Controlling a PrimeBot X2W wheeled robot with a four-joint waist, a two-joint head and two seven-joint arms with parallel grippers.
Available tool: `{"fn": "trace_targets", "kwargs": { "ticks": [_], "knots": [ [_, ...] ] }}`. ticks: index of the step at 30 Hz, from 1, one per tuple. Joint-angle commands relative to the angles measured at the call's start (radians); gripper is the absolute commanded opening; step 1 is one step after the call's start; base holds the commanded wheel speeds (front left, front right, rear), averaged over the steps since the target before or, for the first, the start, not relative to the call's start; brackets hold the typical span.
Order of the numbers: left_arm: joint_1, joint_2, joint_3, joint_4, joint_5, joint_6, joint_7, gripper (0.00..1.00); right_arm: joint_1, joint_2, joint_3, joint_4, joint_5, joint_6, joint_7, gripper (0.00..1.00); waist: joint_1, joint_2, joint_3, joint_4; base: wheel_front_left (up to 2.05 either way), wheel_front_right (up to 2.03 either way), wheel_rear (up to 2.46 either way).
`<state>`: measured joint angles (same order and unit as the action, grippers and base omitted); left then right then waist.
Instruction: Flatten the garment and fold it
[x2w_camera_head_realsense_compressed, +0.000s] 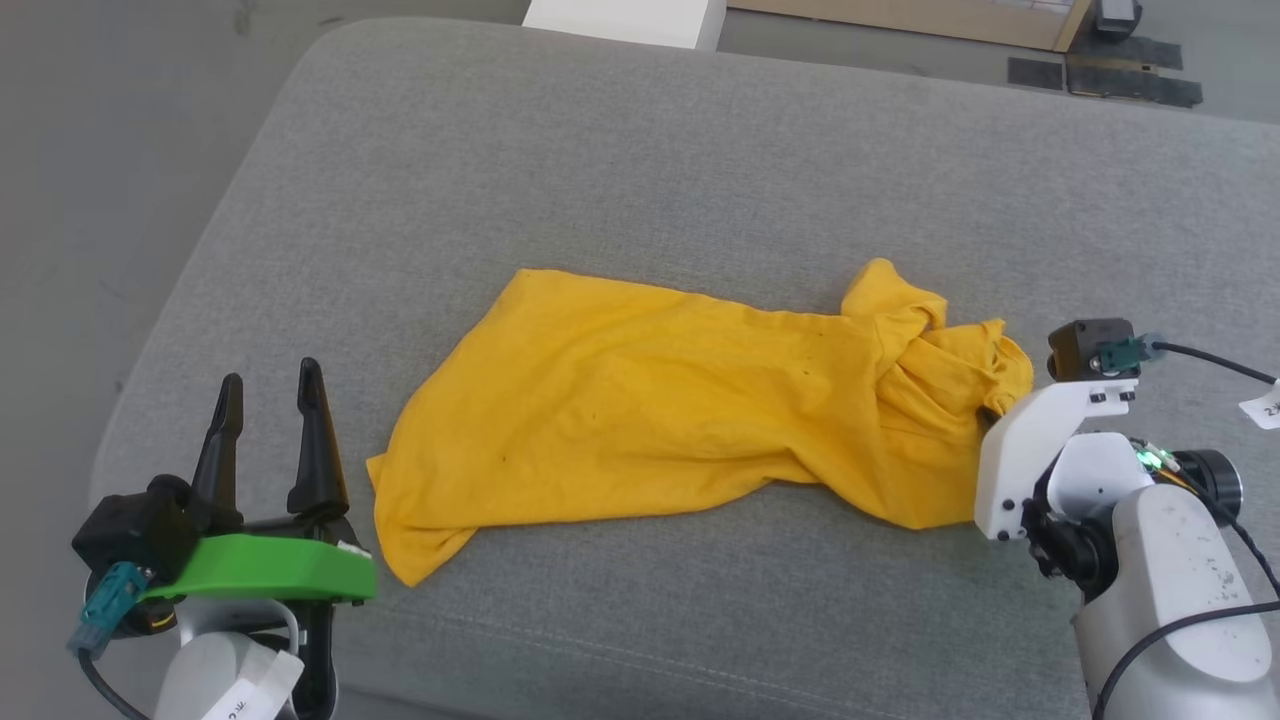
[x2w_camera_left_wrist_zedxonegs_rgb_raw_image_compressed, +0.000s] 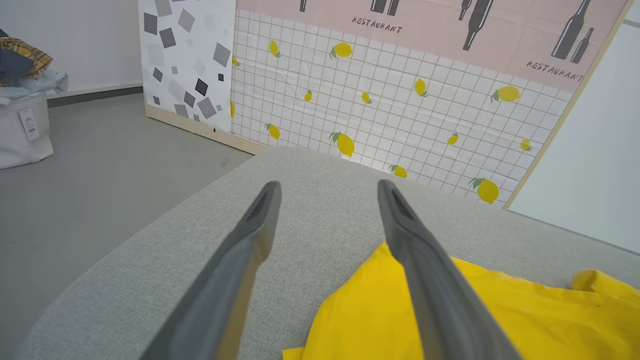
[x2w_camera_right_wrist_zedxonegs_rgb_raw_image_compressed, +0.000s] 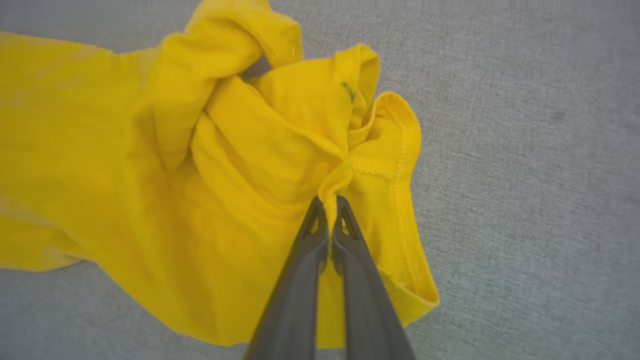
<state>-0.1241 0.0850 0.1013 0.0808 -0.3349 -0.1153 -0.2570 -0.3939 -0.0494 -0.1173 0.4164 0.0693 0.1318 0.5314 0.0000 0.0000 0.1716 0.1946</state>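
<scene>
The garment (x2w_camera_head_realsense_compressed: 650, 400), a plain yellow T-shirt, lies crumpled across the grey cushion, bunched at its right end. My right gripper (x2w_camera_right_wrist_zedxonegs_rgb_raw_image_compressed: 330, 202) is shut on a pinch of garment (x2w_camera_right_wrist_zedxonegs_rgb_raw_image_compressed: 280, 150) cloth beside a stitched hem in that bunched end. In the head view the right wrist (x2w_camera_head_realsense_compressed: 1040, 440) sits at the garment's right edge, its fingers hidden behind the mount. My left gripper (x2w_camera_head_realsense_compressed: 270, 385) stands open at the lower left, just left of the garment's left end, holding nothing. The left wrist view shows its spread fingers (x2w_camera_left_wrist_zedxonegs_rgb_raw_image_compressed: 255, 225) over bare cushion, with the garment (x2w_camera_left_wrist_zedxonegs_rgb_raw_image_compressed: 500, 310) under the right finger.
The grey cushion (x2w_camera_head_realsense_compressed: 640, 170) has rounded edges, with grey floor (x2w_camera_head_realsense_compressed: 90, 200) off its left side. A patterned board with lemons (x2w_camera_left_wrist_zedxonegs_rgb_raw_image_compressed: 390, 110) stands behind the cushion, and a white bag of clothes (x2w_camera_left_wrist_zedxonegs_rgb_raw_image_compressed: 22, 115) sits on the floor far left.
</scene>
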Motion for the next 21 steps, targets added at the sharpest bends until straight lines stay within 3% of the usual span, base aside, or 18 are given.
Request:
{"fn": "trace_targets", "kwargs": {
  "ticks": [1,6,10,16,21],
  "knots": [
    [-0.004,-0.008,0.004,0.001,0.009,-0.008,-0.005,1.0,-0.024,-0.001,0.007,-0.008,0.013,-0.001,-0.018,0.0,0.0,0.0,-0.005,-0.007,0.0,0.0,0.0],
    [0.001,-0.014,0.012,0.001,0.017,-0.011,-0.005,1.0,-0.038,-0.001,0.003,-0.095,0.044,-0.001,-0.085,0.0,0.0,0.0,-0.019,-0.027,0.0,0.0,0.0],
    [0.006,-0.016,0.013,0.003,0.022,-0.013,-0.005,1.0,-0.008,-0.001,-0.051,-0.241,0.059,-0.001,-0.129,0.0,0.0,0.0,-0.038,-0.04,0.0,0.0,0.0],
    [0.016,-0.021,0.007,0.011,0.023,-0.014,-0.005,1.0,0.219,-0.001,-0.193,-0.444,0.114,-0.001,-0.088,0.0,0.0,0.0,-0.051,-0.06,0.0,0.0,0.0],
    [0.019,-0.024,0.005,0.018,0.02,-0.015,-0.005,1.0,0.403,-0.001,-0.267,-0.403,0.187,-0.001,-0.04,0.0,0.0,0.0,-0.048,-0.082,0.0,0.0,0.0]
  ]
}}
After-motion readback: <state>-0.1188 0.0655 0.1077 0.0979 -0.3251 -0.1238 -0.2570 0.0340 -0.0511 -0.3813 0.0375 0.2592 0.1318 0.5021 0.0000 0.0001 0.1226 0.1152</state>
